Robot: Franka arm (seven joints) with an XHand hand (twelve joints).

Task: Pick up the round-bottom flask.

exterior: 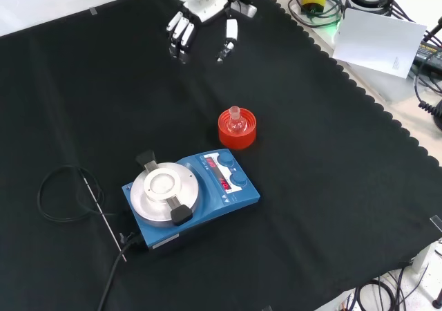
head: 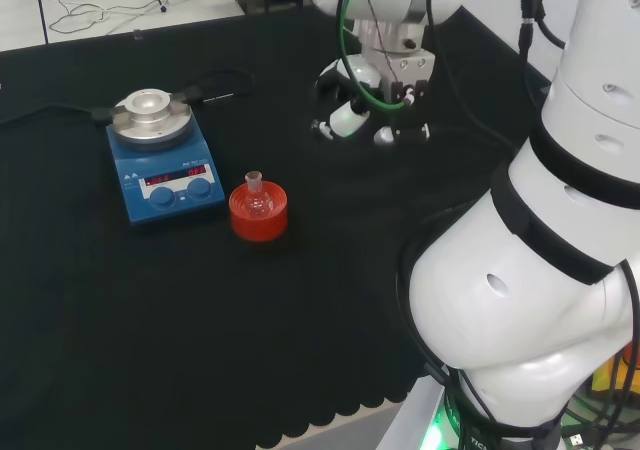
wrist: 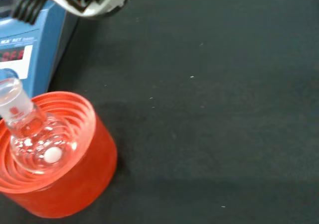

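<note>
Well apart from my hand (exterior: 204,17), whose fingers hang spread and empty above the cloth, the round-bottom flask (exterior: 236,123) sits upright in its red ribbed stand (exterior: 237,133) beside the blue hotplate stirrer (exterior: 190,195)

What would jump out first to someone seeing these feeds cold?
The bright red ribbed stand at the middle of the black cloth, with the small clear round-bottom flask sitting in it, neck up. Just nearer the camera in the front view stands a blue hotplate stirrer with a round silver top. The hand hangs open near the cloth's far edge, apart from the flask.
</note>
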